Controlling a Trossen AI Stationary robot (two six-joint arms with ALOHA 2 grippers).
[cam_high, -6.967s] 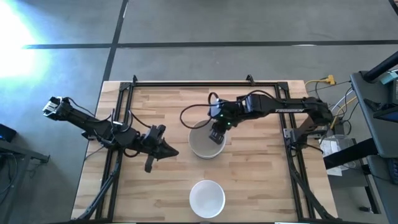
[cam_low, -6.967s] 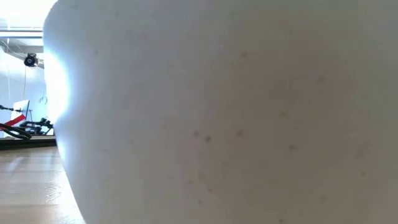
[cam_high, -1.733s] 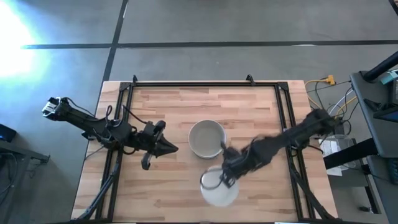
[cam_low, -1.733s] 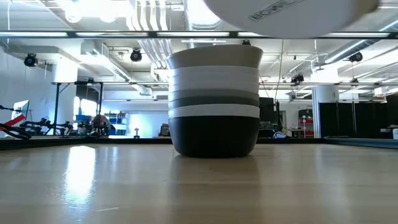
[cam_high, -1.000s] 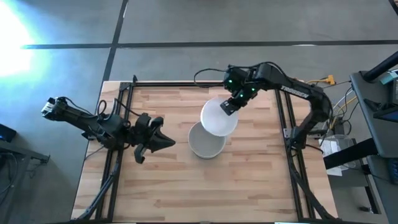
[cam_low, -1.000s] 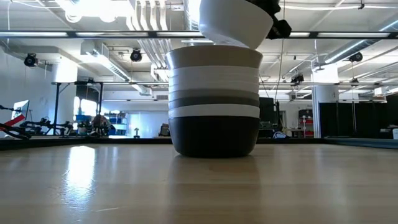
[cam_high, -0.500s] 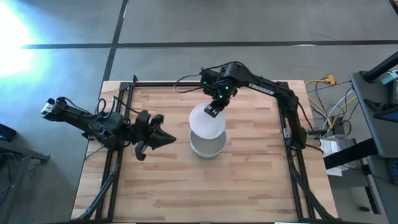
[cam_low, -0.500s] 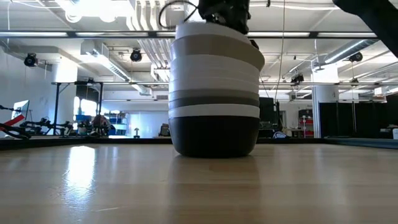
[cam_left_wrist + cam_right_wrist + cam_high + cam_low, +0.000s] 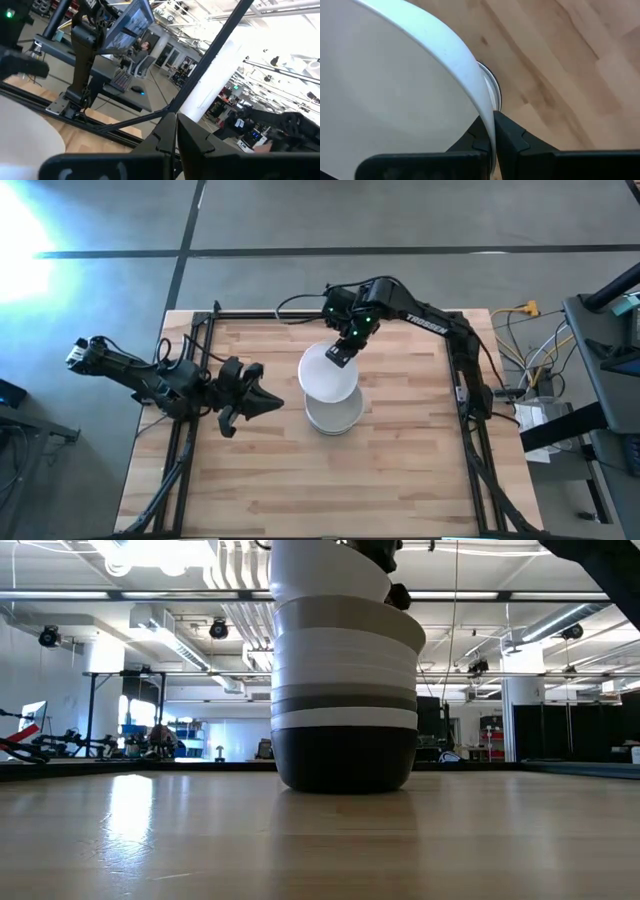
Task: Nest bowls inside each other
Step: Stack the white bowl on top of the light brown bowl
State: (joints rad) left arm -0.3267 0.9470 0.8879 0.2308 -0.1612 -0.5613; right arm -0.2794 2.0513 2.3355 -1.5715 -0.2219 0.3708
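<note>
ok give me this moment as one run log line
right end effector: shut on white bowl rim | bowl: above nested stack, not seated | left end effector: shut, waiting left of stack

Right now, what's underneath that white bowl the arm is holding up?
Under the white bowl, pinched by the right gripper, stands the stack of nested bowls, black at the bottom. The stack's inside is only partly covered.

- Both arms are dark, near black, built of slim jointed links.
- The right arm [image 9: 430, 325] carries white lettering along its long link and a small green light near the wrist.
- Thin black cables loop off the right arm's wrist end.
- The left arm [image 9: 150, 380] ends at its base in a pale grey block, and black cables trail along its links.
- The left gripper [image 9: 262, 402] tapers to a dark point.
- In the wrist views the jaws are matt black and angular, with bevelled edges.
</note>
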